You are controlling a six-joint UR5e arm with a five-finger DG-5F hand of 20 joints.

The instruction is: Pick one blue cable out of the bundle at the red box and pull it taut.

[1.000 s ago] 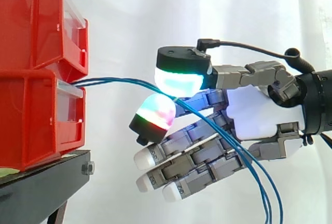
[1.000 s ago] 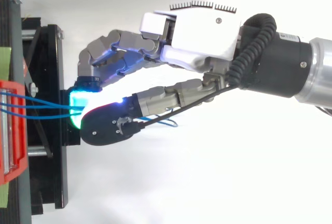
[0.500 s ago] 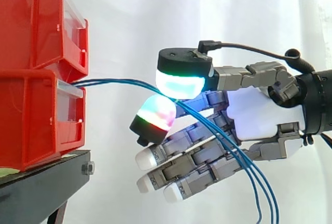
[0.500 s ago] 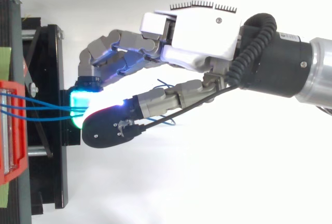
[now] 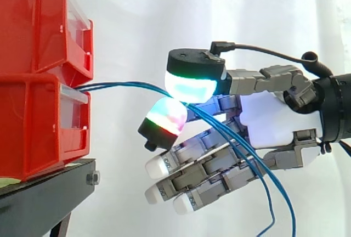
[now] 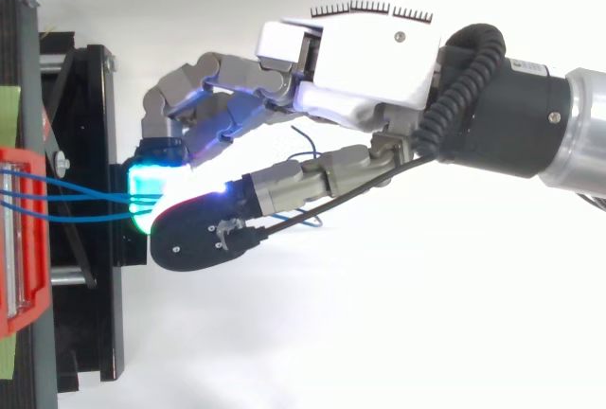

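Observation:
A bundle of thin blue cables point(image 5: 126, 86) leaves the front of the lower red bin point(image 5: 33, 127) and runs right to my hand point(image 5: 269, 119). The strands pass between the cyan-green thumb pad point(image 5: 189, 86) and a red-green fingertip pad point(image 5: 164, 117), which are closed together on them. Behind the pinch the cables drop in loose curves past the palm to the bottom edge. The other fingers curl below with white tips. From above, the cables point(image 6: 76, 203) span the gap from the red bin point(image 6: 24, 239) to the hand point(image 6: 369, 59), and a loose end curls up beside the thumb.
A second red bin point(image 5: 33, 23) is stacked on the lower one; both stand on a black stand point(image 5: 49, 193) at the left. A white curtain point(image 5: 142, 17) hangs behind. The arm fills the right side.
The hand has barely shifted. The hanging strands below the palm have swung and spread apart, and one loose end has curled up into sight beside the thumb in the top view.

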